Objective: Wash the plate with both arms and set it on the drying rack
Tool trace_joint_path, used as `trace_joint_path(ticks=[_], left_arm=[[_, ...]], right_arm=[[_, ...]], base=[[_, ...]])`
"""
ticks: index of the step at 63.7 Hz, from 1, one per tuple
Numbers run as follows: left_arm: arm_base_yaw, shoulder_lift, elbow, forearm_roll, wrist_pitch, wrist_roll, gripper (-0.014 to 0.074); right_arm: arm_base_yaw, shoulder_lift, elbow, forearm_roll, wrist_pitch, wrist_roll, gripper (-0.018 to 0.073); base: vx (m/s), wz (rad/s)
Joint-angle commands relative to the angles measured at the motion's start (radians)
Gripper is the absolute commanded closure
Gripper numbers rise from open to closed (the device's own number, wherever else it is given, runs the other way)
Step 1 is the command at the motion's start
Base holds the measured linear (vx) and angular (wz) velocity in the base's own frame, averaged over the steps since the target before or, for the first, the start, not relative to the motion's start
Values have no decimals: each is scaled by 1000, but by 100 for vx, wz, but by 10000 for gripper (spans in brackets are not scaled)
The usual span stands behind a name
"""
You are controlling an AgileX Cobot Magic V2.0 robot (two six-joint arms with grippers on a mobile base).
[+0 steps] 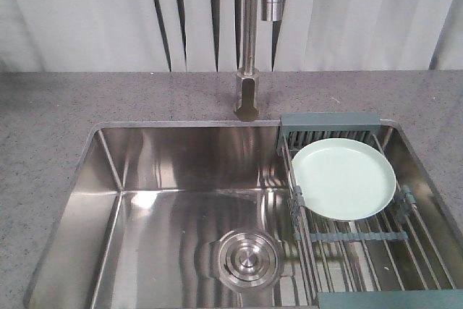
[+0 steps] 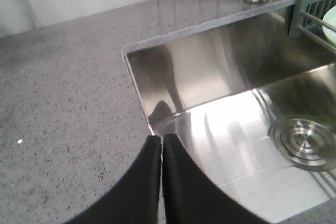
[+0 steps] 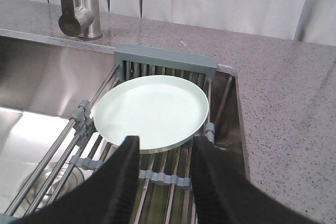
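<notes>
**Mint-green plate on the rack, both grippers free**

Steel fills most of what we see: the sink holds only its round drain near the middle of the floor. Across the sink's right side sits the drying rack, and the plate lies flat on its rods, close to the slatted far end. Our right gripper hangs just near of the plate, fingers spread, touching nothing. Our left gripper is pressed together over the sink's near left corner. The faucet is cut off at the top, and the rack's near end runs out of view
</notes>
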Motion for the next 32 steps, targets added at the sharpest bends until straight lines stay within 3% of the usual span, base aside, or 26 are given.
trace_joint_path(ticks=[1, 10, 32], left_arm=[[-4, 9, -19, 8, -135, -13, 601], [-4, 9, 20, 8, -211, -13, 601], [-4, 9, 28, 5, -206, -12, 601]], right_arm=[[-7, 9, -24, -1, -75, -9, 304], [-7, 9, -24, -1, -75, -9, 304], [-7, 9, -24, -1, -76, -9, 304]], base=[[0, 0], [0, 0], [0, 0]])
